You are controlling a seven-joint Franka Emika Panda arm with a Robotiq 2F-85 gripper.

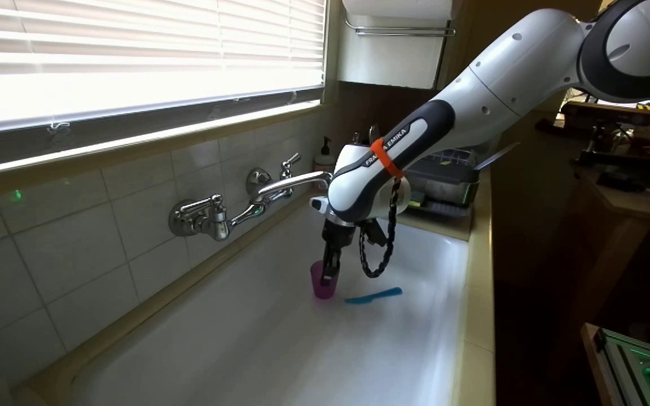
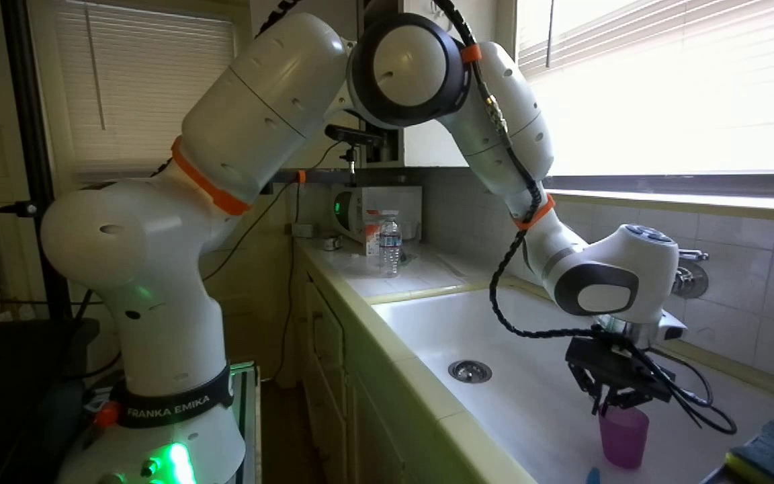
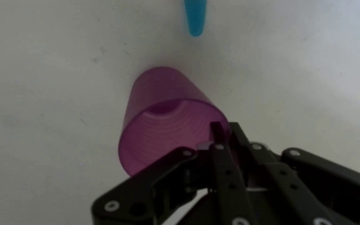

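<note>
My gripper [image 3: 225,132] is shut on the wall of a purple plastic cup [image 3: 164,84]. One finger is inside the cup's rim and the other is outside, with the wall pinched between them. The cup also shows in both exterior views [image 1: 319,287] [image 2: 625,440], mouth up, in the white sink. I cannot tell whether its base touches the sink floor. A blue plastic knife [image 1: 374,296] lies on the sink floor beside the cup. Its tip end also shows at the top of the wrist view [image 3: 195,18].
The white sink [image 1: 246,338] has a raised yellow tile edge [image 1: 478,316]. A chrome faucet [image 1: 297,181] juts from the tiled wall close to the wrist. A dish rack [image 1: 443,180] stands behind the arm. A drain [image 2: 469,371] and a water bottle [image 2: 390,245] show in an exterior view.
</note>
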